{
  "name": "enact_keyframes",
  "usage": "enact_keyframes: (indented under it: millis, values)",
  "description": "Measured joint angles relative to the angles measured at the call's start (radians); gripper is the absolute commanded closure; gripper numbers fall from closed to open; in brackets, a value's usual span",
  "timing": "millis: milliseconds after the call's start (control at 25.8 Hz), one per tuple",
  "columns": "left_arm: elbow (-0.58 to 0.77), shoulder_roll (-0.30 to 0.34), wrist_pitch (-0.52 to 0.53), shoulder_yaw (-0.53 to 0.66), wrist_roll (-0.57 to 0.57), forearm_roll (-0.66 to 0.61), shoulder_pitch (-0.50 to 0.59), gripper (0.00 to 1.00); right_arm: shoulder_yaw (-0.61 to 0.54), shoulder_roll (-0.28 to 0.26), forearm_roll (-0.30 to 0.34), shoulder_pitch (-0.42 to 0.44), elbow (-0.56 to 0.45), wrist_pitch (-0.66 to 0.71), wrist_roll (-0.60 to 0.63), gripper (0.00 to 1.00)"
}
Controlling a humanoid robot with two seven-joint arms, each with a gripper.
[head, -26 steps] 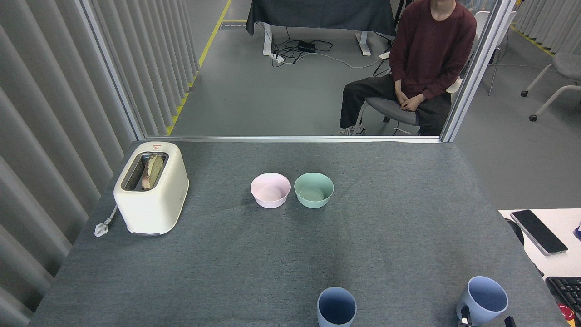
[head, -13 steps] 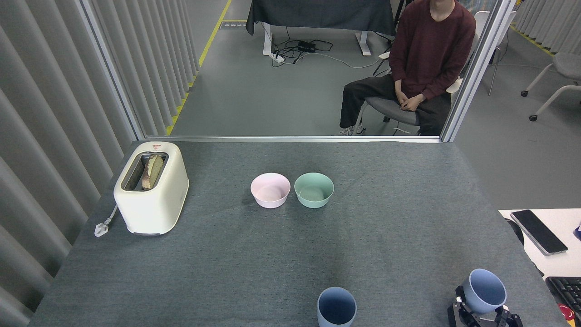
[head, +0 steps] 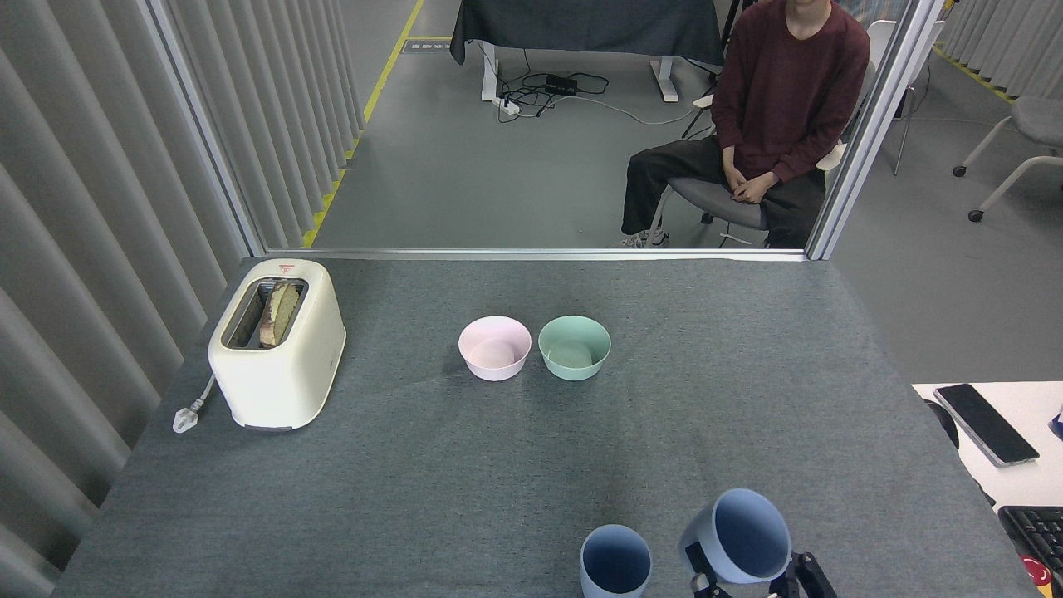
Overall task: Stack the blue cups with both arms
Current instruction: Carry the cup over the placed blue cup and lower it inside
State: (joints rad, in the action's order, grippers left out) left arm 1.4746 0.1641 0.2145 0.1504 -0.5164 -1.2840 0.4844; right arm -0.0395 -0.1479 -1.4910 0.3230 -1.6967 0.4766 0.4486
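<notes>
Carried leftward since the earlier frame, the held blue cup (head: pixel 739 536) now hangs tilted at the near edge, just beside the standing blue cup (head: pixel 615 561) at its 3 o'clock, mouth turned up and toward the camera. Beneath it the right gripper (head: pixel 751 581) shows only as black fingers (head: pixel 702 573) clamped on the cup's lower wall; the left gripper is out of view.

Risks, as I judge them: the held cup is tilted and off-centre, so lowering it now could strike the standing cup's rim and tip it off the desk (head: pixel 415 465). A grip so low on a tapered wall could also slip.

Farther off, at 11 o'clock, sit the pink bowl (head: pixel 494 347) and green bowl (head: pixel 574 347), slightly apart, well clear. At 10 o'clock stands the toaster (head: pixel 278 342). Beyond the desk a person (head: pixel 764 116) sits.
</notes>
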Motion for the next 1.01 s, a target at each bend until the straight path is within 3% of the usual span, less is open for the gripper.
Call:
enact_keyframes:
  millis: [194,426,1007]
  values:
    - [-0.002,0.001,0.000,0.001,-0.007,0.001,0.001,0.00,0.039,0.059,-0.078,-0.018,-0.014,0.004,-0.033,0.72]
    - [-0.002,0.000,0.001,0.002,-0.008,0.002,0.002,0.00,0.048,0.115,-0.156,-0.050,0.038,-0.008,-0.059,0.72]
    - [-0.004,0.000,0.002,0.016,-0.009,0.002,0.001,0.00,0.124,0.130,-0.180,-0.091,0.071,-0.015,-0.069,0.71]
